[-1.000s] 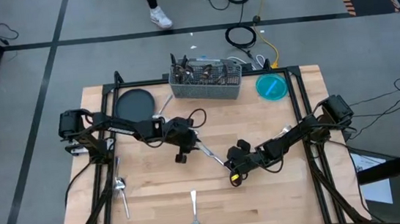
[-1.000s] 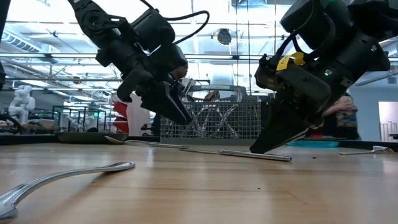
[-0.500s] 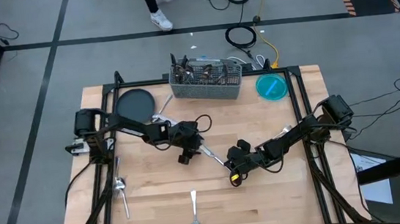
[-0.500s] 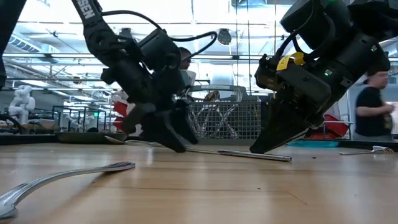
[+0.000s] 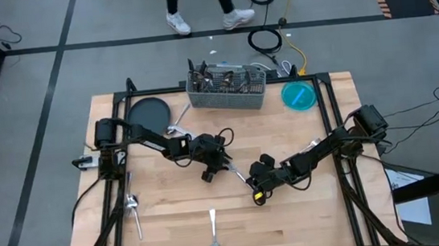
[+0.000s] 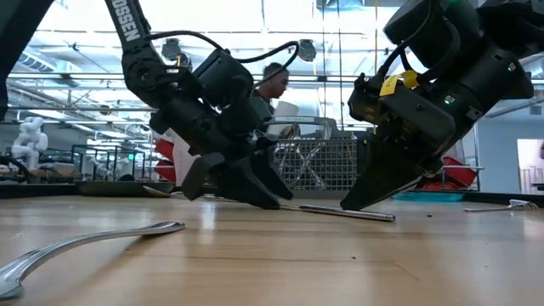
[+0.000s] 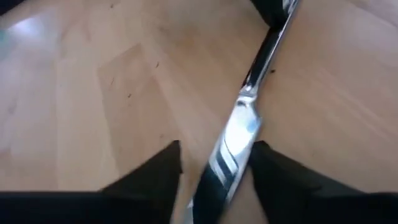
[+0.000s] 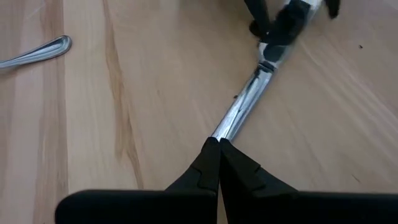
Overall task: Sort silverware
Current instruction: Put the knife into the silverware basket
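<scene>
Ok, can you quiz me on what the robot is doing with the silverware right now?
1. True or false: the right tool is shut, with its tip at the knife.
2. What lies between the open fingers of the left tool? A: a spoon. B: the knife. C: nothing.
3. Fill in: the wire-mesh caddy stands between the dark plate and the ____ round dish.
Key: 1 true; 2 B; 3 blue.
</scene>
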Motion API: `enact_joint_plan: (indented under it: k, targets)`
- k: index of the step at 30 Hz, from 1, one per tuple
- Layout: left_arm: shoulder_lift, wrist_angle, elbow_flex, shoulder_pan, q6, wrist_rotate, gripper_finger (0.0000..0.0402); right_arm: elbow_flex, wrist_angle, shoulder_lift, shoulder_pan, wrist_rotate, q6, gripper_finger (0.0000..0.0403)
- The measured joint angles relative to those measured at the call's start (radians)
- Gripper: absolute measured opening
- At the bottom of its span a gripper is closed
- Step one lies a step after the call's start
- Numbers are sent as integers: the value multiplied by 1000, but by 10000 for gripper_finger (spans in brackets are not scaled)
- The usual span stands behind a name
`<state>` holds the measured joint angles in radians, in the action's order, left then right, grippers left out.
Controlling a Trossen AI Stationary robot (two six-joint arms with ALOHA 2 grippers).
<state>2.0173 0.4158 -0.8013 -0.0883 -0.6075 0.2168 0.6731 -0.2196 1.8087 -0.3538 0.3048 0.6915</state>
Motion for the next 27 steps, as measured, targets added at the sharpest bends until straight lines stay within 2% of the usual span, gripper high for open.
enact_joint_plan:
  k: [6,7,18,24,27]
  targets:
    - [17,22,0,5,-10,-3,28,0,-14,1,-1,-8,-8,0]
    - [21,38,0,4,-11,-13,16,0,-17,2,-3,-8,-8,0]
    - [5,22,-23,6,146,-138,3,-3,-31,-63,-3,-16,-6,0]
    - [5,22,-29,6,238,-144,2,6,-53,-127,-3,28,22,0]
    - [5,22,-29,6,292,-140,1,42,-59,-133,-2,29,-26,0]
